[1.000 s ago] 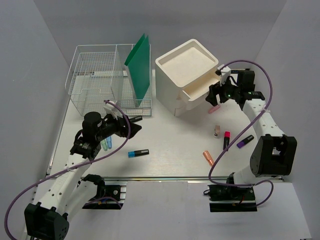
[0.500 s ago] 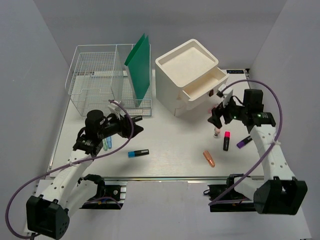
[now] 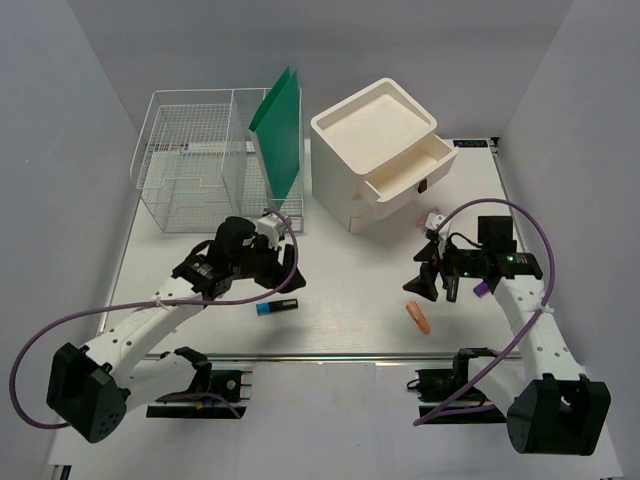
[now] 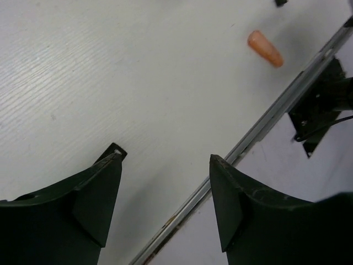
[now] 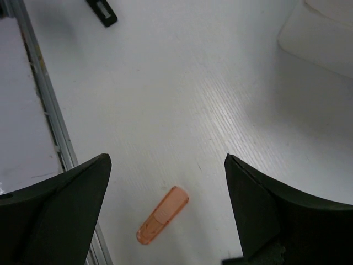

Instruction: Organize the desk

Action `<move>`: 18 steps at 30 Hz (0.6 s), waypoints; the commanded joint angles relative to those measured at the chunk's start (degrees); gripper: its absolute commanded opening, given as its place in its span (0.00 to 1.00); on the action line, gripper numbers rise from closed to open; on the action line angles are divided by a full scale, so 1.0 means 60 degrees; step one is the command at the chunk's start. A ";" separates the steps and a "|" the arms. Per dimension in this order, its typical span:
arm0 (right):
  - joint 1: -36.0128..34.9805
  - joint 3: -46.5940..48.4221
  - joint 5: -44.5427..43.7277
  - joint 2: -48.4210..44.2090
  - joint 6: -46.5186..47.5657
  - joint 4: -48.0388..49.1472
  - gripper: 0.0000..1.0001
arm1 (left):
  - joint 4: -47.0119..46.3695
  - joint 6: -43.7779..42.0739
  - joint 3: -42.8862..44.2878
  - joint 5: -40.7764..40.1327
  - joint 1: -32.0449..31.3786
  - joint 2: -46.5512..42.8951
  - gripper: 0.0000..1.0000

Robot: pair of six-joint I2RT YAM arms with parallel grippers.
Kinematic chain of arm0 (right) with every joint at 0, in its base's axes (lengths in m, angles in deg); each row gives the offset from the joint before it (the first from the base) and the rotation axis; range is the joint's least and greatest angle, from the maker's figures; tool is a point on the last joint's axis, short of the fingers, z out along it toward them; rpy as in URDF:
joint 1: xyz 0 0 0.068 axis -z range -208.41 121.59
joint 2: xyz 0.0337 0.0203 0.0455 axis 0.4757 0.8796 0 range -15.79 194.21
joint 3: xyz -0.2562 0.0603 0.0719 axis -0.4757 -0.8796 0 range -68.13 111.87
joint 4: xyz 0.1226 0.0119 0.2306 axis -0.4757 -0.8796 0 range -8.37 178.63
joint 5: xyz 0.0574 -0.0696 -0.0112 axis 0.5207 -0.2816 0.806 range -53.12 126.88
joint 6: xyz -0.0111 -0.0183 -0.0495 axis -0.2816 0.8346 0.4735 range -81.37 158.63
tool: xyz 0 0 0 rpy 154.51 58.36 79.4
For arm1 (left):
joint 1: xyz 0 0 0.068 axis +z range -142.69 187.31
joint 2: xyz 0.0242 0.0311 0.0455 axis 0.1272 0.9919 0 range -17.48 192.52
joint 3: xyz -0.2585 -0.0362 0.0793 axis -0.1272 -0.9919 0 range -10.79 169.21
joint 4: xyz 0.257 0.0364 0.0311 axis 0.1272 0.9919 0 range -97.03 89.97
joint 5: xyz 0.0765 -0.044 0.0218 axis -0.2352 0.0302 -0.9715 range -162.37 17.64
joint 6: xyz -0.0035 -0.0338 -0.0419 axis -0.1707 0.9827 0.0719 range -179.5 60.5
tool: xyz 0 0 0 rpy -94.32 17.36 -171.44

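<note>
Left tool [image 4: 164,159] spread wide, empty; right tool [image 5: 166,159] likewise.

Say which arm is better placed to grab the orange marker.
Right, probably. The right gripper hangs open beside the orange marker, low in its wrist view; the left gripper sits farther across the desk.

White desk [image 3: 350,270], green folder [image 3: 280,135], orange cap [image 3: 417,317], white wire-grid basket [image 3: 195,93], cream drawer box [image 3: 372,128], purple cables [image 3: 500,202]
</note>
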 commanded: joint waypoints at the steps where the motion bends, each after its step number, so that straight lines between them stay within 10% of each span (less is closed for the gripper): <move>1: -0.0039 -0.0447 0.1694 -0.0267 -0.0771 0.1444 0.89 | 0.1968 -0.0065 0.0953 -0.2195 -0.0629 0.0029 0.76; 18: 0.0370 -0.1254 0.0483 -0.1380 -0.2839 0.3381 0.89 | 0.2574 -0.2450 0.1805 -0.5304 -0.3310 0.2711 0.84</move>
